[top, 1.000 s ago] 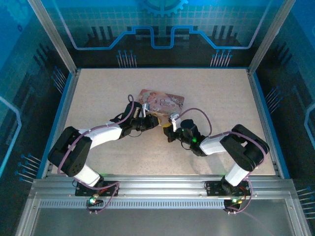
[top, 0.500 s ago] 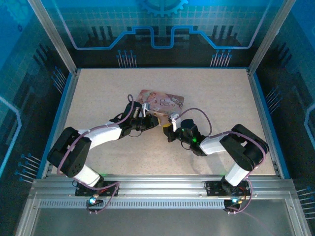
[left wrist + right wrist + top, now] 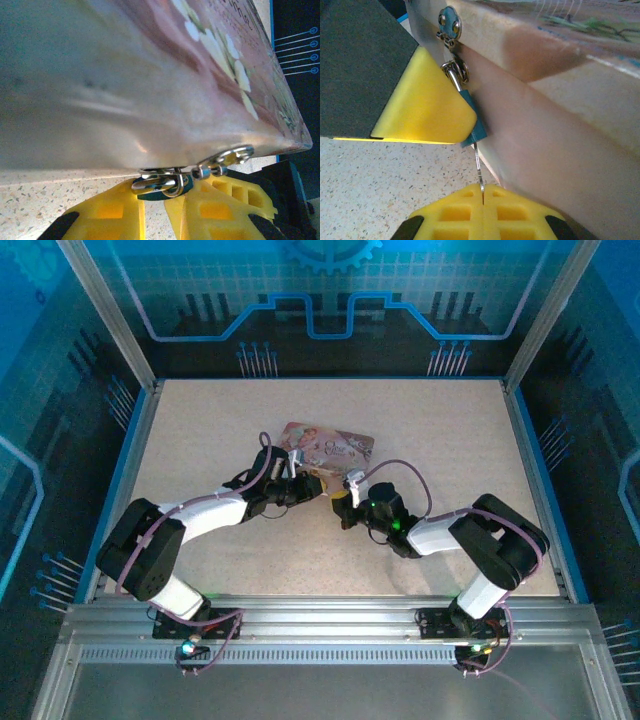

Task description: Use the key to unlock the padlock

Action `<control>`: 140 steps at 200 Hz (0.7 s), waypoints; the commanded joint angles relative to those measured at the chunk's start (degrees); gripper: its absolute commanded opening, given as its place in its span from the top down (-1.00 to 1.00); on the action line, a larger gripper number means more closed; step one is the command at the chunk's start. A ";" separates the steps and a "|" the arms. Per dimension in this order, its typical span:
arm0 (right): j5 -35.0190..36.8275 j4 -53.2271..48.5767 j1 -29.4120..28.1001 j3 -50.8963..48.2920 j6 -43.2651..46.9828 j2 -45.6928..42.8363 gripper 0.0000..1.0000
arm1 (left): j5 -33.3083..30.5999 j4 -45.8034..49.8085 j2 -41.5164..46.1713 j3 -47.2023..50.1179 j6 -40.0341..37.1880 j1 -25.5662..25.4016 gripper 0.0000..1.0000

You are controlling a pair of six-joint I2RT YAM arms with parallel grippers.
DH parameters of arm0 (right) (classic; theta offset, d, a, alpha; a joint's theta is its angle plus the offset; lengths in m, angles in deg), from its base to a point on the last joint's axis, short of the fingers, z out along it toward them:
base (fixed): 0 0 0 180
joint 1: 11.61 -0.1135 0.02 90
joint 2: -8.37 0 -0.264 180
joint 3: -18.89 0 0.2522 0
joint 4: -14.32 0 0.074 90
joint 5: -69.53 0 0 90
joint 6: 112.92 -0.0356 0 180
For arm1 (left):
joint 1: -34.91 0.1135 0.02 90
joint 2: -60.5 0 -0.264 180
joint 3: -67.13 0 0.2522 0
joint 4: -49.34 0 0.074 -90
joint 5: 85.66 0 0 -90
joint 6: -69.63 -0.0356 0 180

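Between the table's [image 3: 200, 430] side edges, the left gripper [image 3: 169, 196] is pinching the tiny, likely slippery padlock [image 3: 159, 183] by its body; the right gripper [image 3: 482, 194] is clamping the thin, probably bendable key [image 3: 478, 165].

Cursive lettering on the pink box [image 3: 328, 447], none legible.

You can see the loop of the padlock [image 3: 474, 122] and the thin key [image 3: 479, 167] are shiny, smooth metal. The fingers [image 3: 112, 210] of the left gripper [image 3: 162, 196] are yellow plastic, dull and not shiny. The pink box [image 3: 125, 90] looks smooth and glossy, and the table [image 3: 370, 185] looks rough and speckled like stone.
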State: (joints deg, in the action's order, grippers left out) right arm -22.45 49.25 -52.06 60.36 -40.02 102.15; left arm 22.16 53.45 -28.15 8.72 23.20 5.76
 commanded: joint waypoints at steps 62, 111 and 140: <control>-1.01 2.36 0.59 -1.06 -0.83 -2.01 1.00 | 1.16 -1.25 1.83 -1.79 0.25 -0.47 0.86; -0.75 2.76 0.55 -0.95 -0.91 -1.84 1.00 | 1.38 -1.16 1.86 -1.94 0.29 -0.45 0.86; -0.62 3.29 0.55 -0.80 -0.96 -1.60 1.00 | 1.68 -1.16 1.63 -2.15 0.36 -0.41 0.87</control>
State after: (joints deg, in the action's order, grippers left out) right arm -22.62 49.68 -52.06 59.68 -40.46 101.58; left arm 22.18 53.51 -28.15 8.72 23.22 5.74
